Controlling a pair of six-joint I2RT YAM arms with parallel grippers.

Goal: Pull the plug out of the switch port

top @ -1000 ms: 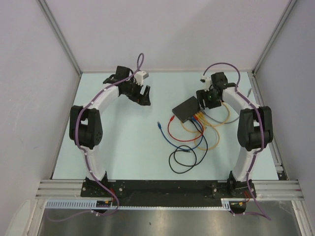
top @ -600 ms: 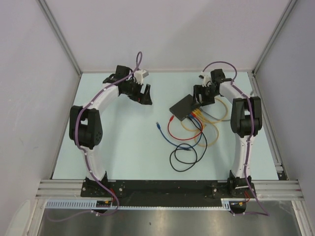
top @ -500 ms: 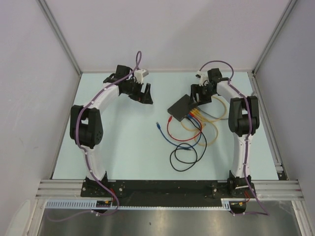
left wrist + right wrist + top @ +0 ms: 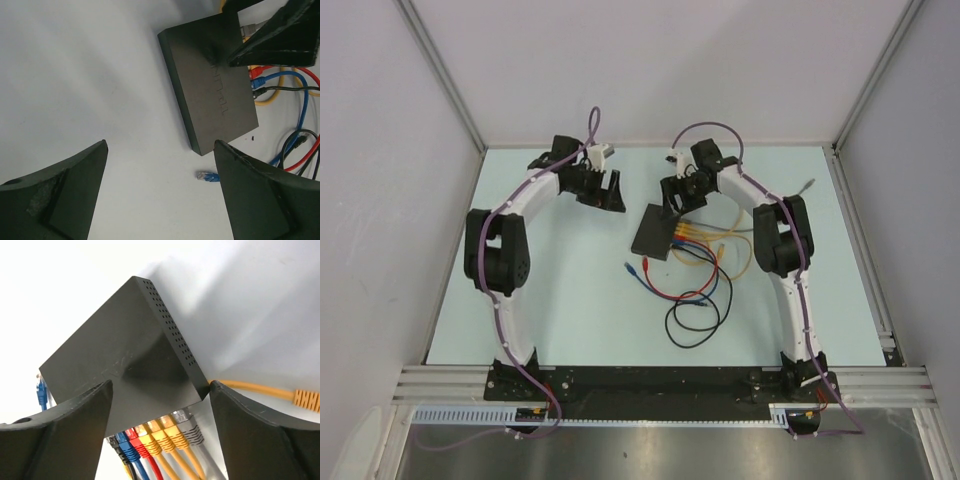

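The switch (image 4: 655,232) lies flat on the pale table (image 4: 550,290), a little toward 12 o'clock from the table's middle, and is turned at an angle. A row of plugs (image 4: 155,432) sits in the ports along one narrow edge, the edge facing about 4 o'clock in the overhead view: one black, one blue, one red, three yellow and one grey, side by side. Their cables (image 4: 703,262) trail off toward 5 o'clock in loose loops. A loose blue plug (image 4: 630,268) lies on the table near the switch at about 7 o'clock from it, apart from the box. The right gripper (image 4: 678,195) is at about 1 o'clock from the switch, right over its far end, with the jaws spread wide and closed on nothing. In its wrist view the left finger is over the box's lid and the right one just off its corner, with the plugged edge between them. Whether a fingertip touches the lid cannot be told. An orange plug (image 4: 305,397) lies on the table toward 3 o'clock in that view, clear of the switch. The left gripper (image 4: 605,190) is at about 10 o'clock from the switch and apart from it, its jaws also wide open and holding nothing. Its wrist camera looks down on the box, the loose blue plug and one dark finger (image 4: 280,35) of the other gripper.
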